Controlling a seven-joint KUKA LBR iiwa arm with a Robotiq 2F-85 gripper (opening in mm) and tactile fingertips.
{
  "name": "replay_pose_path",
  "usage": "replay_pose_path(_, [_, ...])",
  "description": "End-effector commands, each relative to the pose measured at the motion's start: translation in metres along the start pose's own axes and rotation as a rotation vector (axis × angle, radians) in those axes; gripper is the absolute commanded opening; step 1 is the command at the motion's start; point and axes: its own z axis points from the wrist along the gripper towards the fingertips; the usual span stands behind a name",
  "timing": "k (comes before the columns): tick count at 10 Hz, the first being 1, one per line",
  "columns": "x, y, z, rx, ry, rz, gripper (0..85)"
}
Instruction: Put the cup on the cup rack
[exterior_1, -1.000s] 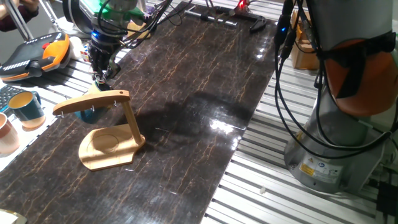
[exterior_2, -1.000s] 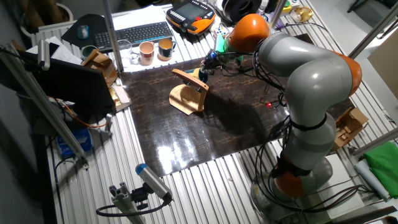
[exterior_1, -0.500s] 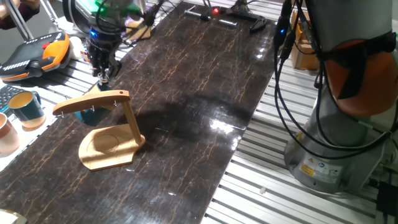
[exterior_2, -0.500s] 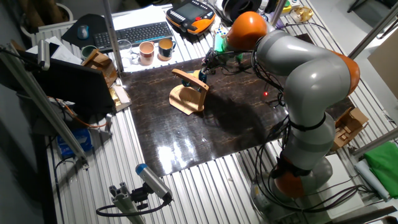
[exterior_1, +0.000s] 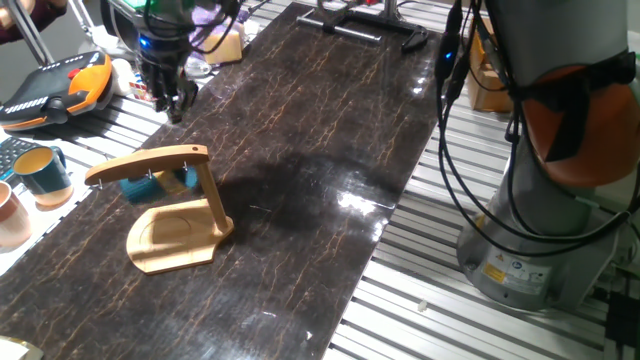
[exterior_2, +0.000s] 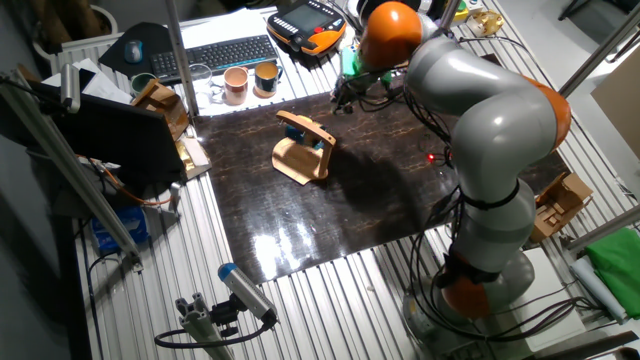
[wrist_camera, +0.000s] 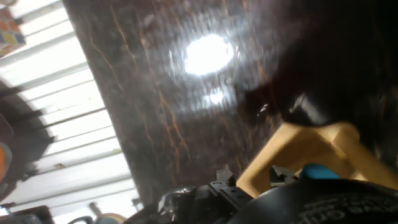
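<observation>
Teal cup (exterior_1: 178, 178) hangs under the cup rack (exterior_1: 172, 213) arm; end effector (exterior_1: 172, 100) above, grip state unclear.

Arm (exterior_2: 480, 110): fat light-grey rounded links, glossy orange joint caps (exterior_2: 390, 25). Grey cylindrical base (exterior_1: 530, 230) with a yellow warning sticker and a white label low on it. Black cables (exterior_1: 470, 150) loop loosely down beside the base, more bundled near the wrist. Gripper (exterior_1: 168, 92): black, blocky, with a green cover and a blue light glowing on the wrist above it. Hand view shows blurred black housing at the bottom edge.
</observation>
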Motion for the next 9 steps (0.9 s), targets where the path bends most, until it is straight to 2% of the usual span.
replay_pose_path(1, [-0.002,0.000,-0.003,0.010,-0.038,-0.045,32.7])
replay_pose_path(2, [-0.005,-0.001,-0.007,0.021,-0.070,-0.105,25.7])
replay_pose_path(5, [-0.012,0.000,-0.015,0.047,-0.125,-0.265,3.7])
replay_pose_path(6, [-0.016,-0.001,-0.018,0.063,-0.127,-0.324,0.7])
replay_pose_path(9, [-0.025,-0.009,-0.027,0.106,-0.117,-0.549,0.7])
